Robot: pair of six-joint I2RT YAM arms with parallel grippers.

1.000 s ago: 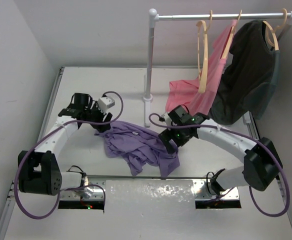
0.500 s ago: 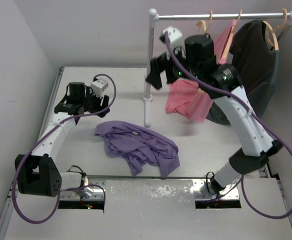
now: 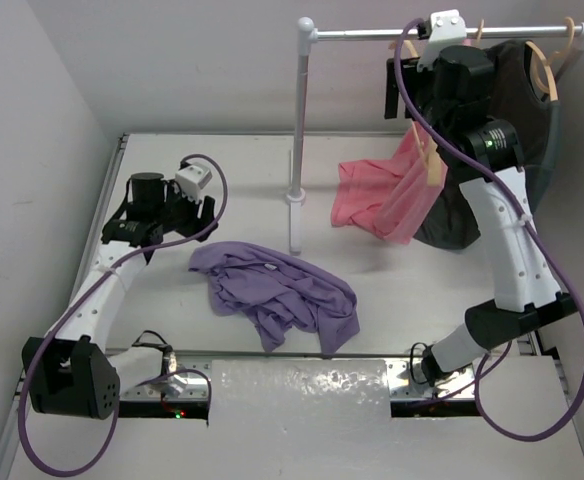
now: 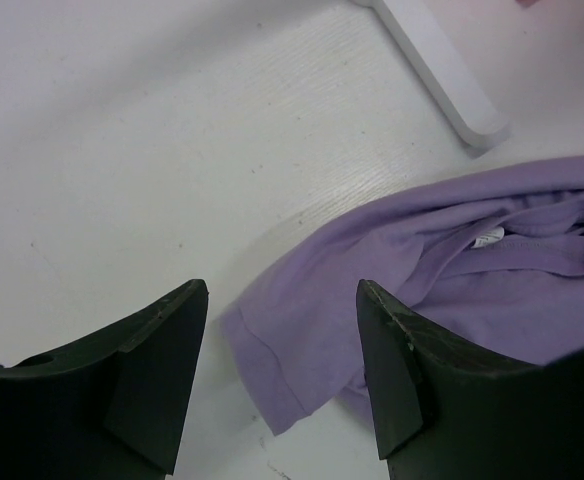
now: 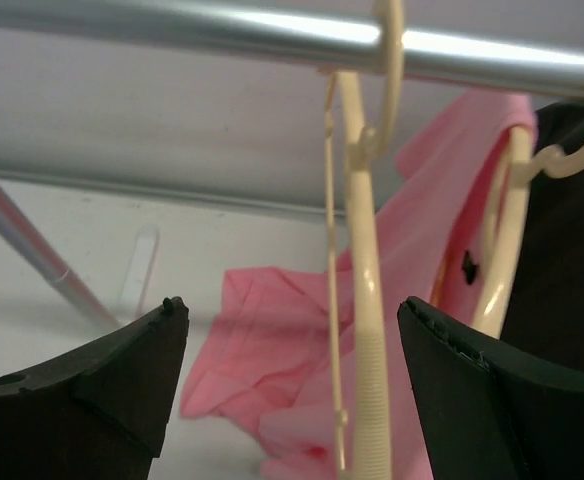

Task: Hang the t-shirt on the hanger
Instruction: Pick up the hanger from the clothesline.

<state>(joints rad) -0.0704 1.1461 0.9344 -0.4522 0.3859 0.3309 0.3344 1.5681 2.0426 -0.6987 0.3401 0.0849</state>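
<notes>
Noting the left gripper at 9 o'clock of the table: jaws parted wide, holding nothing, hanging above a loose hem of the t-shirt without touching it. Logging the t-shirt as a crumpled heap flat on the table around 6 o'clock, at 5 o'clock of that gripper and right next to the rack's foot. Passing the rack's white post near 12 o'clock. Finding the hanger bare, hooked on the steel rail at 1 o'clock, seen edge-on. Recording the right gripper raised to the rail, jaws spread and empty, one finger to either side of the hanger's neck, no contact evident. Observing the pink garment and the dark shirt hanging on their own hangers just at 3 o'clock of the bare one.

Judging the step in hand to be taking the bare hanger off the rail. Recommending:
- Centring the jaws on the wooden neck just under the hook before closing.
- Gripping wood only, never pink cloth.
- Lifting toward 12 o'clock until the hook clears the rail, then drawing back toward 6 o'clock.
- Keeping clear of the neighbouring hanger, to avoid dragging the pink garment off.
- Reserving the left gripper, parted, for the neck opening near the white label.
</notes>
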